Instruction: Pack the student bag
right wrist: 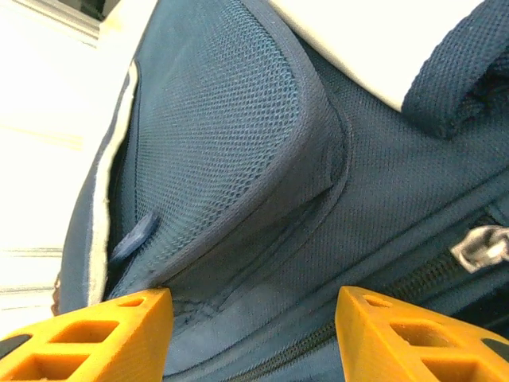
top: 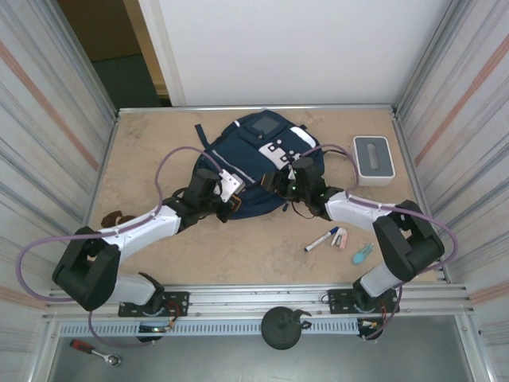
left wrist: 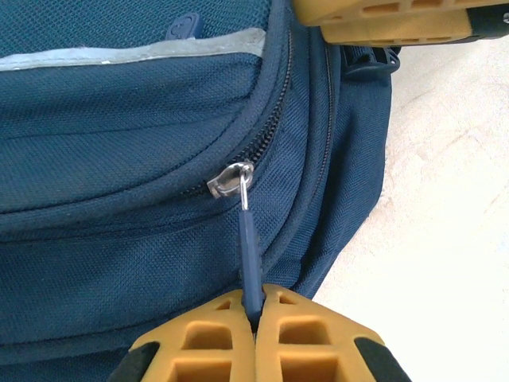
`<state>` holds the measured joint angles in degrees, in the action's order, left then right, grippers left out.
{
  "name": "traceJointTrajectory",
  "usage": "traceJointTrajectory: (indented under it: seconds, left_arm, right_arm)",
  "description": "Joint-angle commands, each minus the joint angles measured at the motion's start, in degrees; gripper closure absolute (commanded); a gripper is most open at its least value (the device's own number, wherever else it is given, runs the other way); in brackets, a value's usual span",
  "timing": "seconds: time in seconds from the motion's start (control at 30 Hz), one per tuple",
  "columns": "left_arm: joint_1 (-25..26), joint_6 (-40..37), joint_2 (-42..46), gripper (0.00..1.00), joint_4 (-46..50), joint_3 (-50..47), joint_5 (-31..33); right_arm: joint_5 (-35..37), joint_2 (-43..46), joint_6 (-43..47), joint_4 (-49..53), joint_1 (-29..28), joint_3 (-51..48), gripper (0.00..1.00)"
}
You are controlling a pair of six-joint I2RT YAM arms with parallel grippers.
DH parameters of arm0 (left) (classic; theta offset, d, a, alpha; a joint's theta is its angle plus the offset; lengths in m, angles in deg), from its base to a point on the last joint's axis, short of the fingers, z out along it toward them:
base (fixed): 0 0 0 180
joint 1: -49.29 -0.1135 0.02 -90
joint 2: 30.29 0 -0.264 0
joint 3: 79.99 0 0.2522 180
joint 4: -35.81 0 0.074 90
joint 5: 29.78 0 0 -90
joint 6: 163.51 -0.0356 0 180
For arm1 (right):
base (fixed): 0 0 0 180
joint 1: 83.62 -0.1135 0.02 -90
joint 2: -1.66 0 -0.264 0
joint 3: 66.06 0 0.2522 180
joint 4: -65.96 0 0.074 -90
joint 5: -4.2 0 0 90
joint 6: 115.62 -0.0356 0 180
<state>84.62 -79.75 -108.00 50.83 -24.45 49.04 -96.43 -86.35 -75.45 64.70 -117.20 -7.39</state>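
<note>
The student bag (top: 242, 159) lies flat at the far middle of the worktop (top: 238, 247). The left fingers (left wrist: 211, 350) are pinched tight on the dark zipper pull (left wrist: 249, 263) at the bag's near-left side. The right fingers (right wrist: 103, 334) stand roughly half apart, gripping nothing, astride the mesh side pocket (right wrist: 231, 135).

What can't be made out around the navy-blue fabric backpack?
Contents of the navy-blue fabric backpack: top view, its fabric hides them.
End of the dark-blue zipper pull tab: left wrist view, clamped inside the left gripper.
Small pink item, small teal item, small brown object: top view, too small to identify.
</note>
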Motion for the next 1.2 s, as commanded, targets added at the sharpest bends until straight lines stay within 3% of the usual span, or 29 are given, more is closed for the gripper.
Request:
traceJointTrajectory:
  seconds: [0.0,0.33,0.43,0.57,0.77,1.07,1.17]
  left_arm:
    - [0.66,-1.32,-0.07,1.0,-1.5,1.53,-0.2]
    - [0.64,-1.23,-0.69,1.0,-1.6,1.63,0.18]
    - [0.65,-1.24,-0.6,1.0,-1.22,1.64,1.08]
    - [0.68,-1.25,-0.21,1.0,-0.23,1.74,3.0]
    - [0.69,0.11,0.34,1.0,0.49,2.15,10.45]
    - [0.46,-0.35,-0.34,1.0,4.56,3.83,21.25]
    - [-0.76,0.63,-0.42,1.0,5.44,3.63,22.78]
  right_arm:
    - [4.44,4.46,1.61,-1.72,-1.4,-1.83,0.43]
    - [4.04,-0.98,1.13,-2.58,-2.7,2.64,0.41]
    - [4.07,-2.93,0.96,-1.62,-2.5,4.6,0.48]
    - [3.97,-3.42,1.17,-0.68,-1.46,4.51,0.76]
    - [2.86,-1.93,2.66,0.92,1.03,1.62,0.99]
    - [-1.28,1.74,9.32,6.59,6.16,0.1,1.0]
    - [-5.71,1.42,12.12,7.98,8.21,1.18,1.0]
